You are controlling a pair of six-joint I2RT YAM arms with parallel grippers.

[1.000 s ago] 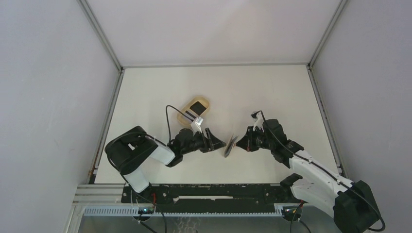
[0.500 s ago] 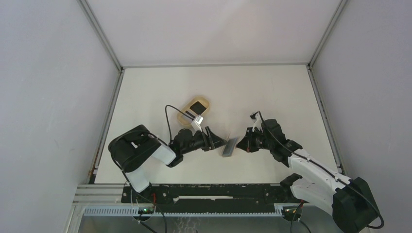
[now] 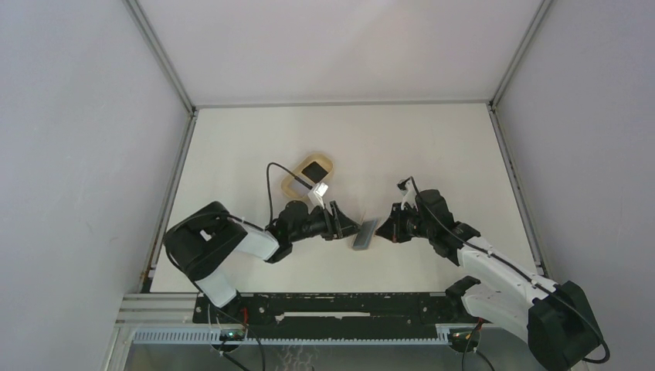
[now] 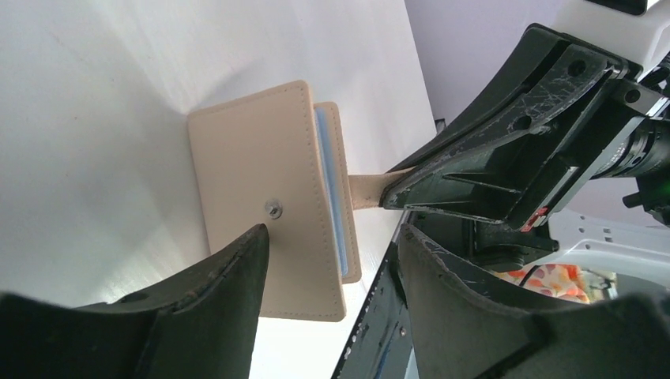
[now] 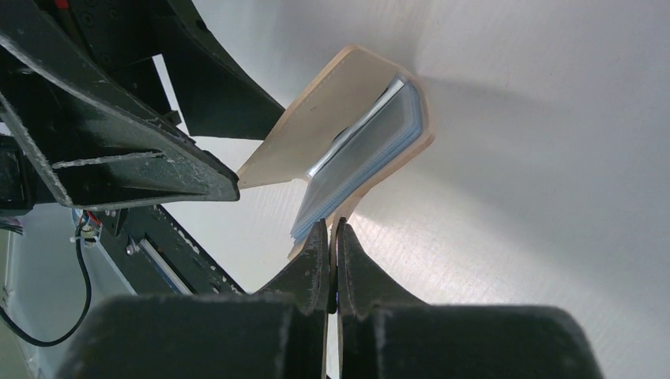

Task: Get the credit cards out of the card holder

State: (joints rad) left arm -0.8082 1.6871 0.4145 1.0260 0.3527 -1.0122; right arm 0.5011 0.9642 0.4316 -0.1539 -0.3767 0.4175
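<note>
The tan card holder is held off the table between the two grippers. In the right wrist view it gapes partly open, with pale grey-blue credit cards stacked inside. In the left wrist view its tan outer face with the snap stud faces me, and blue card edges show along one side. My right gripper is shut on the holder's tab edge. My left gripper is open, its fingers either side of the holder's near end, not touching it.
A beige oval tray lies behind the left gripper with a black card in it. The black base rail runs along the table's near edge. The two grippers point at each other, close together.
The card holder has tipped from edge-on to showing its grey inner face from above. The left arm has shifted slightly and its gripper stays open close to the holder. The right gripper keeps its hold.
</note>
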